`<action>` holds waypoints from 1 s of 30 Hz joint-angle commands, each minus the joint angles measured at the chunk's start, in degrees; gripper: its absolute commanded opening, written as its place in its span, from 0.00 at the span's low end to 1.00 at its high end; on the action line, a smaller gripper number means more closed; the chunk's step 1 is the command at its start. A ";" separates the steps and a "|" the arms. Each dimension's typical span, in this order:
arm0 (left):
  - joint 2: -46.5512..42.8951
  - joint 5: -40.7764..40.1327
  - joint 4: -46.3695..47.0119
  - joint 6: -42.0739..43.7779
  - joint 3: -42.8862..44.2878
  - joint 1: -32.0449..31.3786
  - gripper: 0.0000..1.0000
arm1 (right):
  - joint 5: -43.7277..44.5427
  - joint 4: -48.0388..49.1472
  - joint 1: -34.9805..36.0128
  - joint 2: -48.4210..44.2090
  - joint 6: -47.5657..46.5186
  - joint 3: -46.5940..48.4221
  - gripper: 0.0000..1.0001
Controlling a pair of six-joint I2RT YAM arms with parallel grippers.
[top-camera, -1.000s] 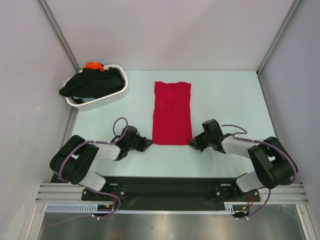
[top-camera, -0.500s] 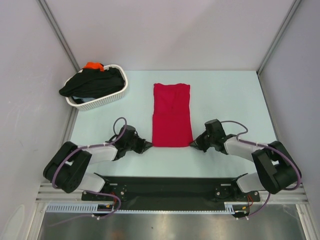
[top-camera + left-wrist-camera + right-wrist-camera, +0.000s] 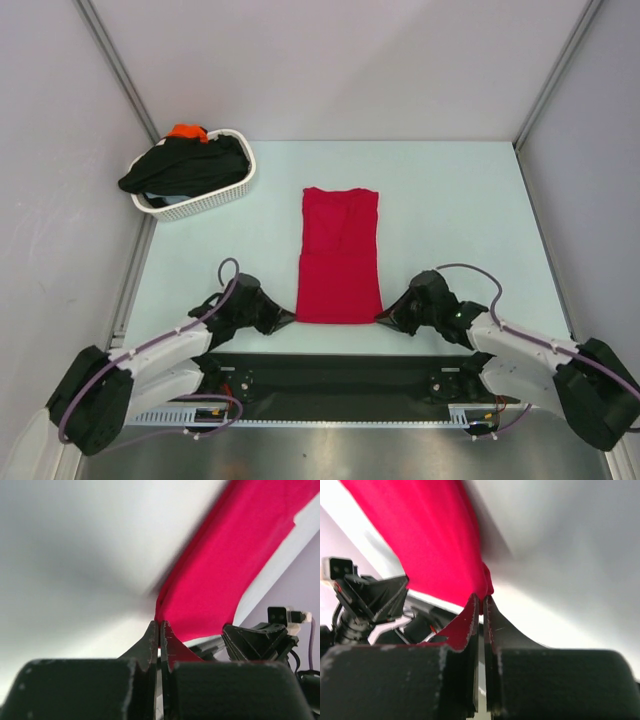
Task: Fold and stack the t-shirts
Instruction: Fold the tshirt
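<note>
The left gripper (image 3: 287, 317) and the right gripper (image 3: 384, 318) are each clenching a near corner of the red shirt (image 3: 340, 250), which is lying mid-way across the desk (image 3: 450, 200) close to its near edge, and I am fearing that one thin pinch slipping would skew the fold.

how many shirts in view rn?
3. Red t-shirt flat mid-table; black t-shirt and orange t-shirt piled in the white basket, far left. More may be hidden underneath.
</note>
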 commanded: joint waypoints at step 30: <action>17.17 -0.96 -20.39 18.31 41.57 3.25 0.00 | 1.98 -25.62 -5.45 14.70 -25.84 40.65 0.00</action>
